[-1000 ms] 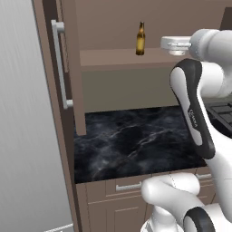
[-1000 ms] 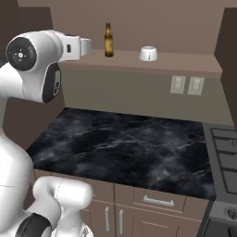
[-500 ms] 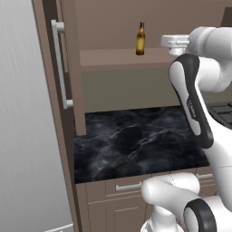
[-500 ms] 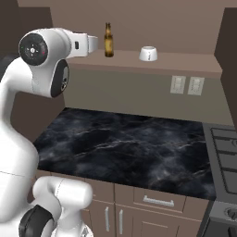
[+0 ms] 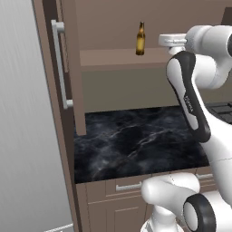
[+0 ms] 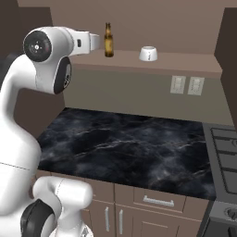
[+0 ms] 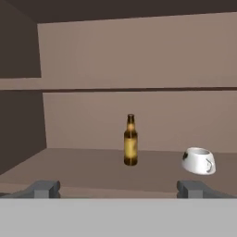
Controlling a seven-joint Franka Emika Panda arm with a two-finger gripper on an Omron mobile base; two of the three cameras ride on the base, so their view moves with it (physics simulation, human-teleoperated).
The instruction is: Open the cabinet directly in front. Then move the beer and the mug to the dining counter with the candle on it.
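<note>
The cabinet (image 5: 72, 68) stands open, its door swung out to the left. On its lower shelf the amber beer (image 5: 140, 40) (image 6: 109, 40) (image 7: 131, 141) stands upright. The white mug (image 6: 148, 53) (image 7: 199, 160) sits to the bottle's right, a little apart from it. My gripper (image 5: 162, 40) (image 6: 96, 41) (image 7: 119, 190) is open at shelf height, just in front of the shelf edge, pointing in at the bottle. Nothing is between its fingertips (image 7: 44, 189). The dining counter and the candle are out of view.
Under the cabinet lies a black marble worktop (image 5: 136, 145) over brown drawers. A grey fridge wall (image 5: 22, 136) stands at the left, and a stove (image 6: 227, 148) is at the right. Two wall outlets (image 6: 187, 85) sit below the shelf. A second shelf (image 7: 139, 85) runs above the bottle.
The arm has lifted slightly and carried the open hand a little closer to the shelf and the bottle. Beer and mug have not moved.
</note>
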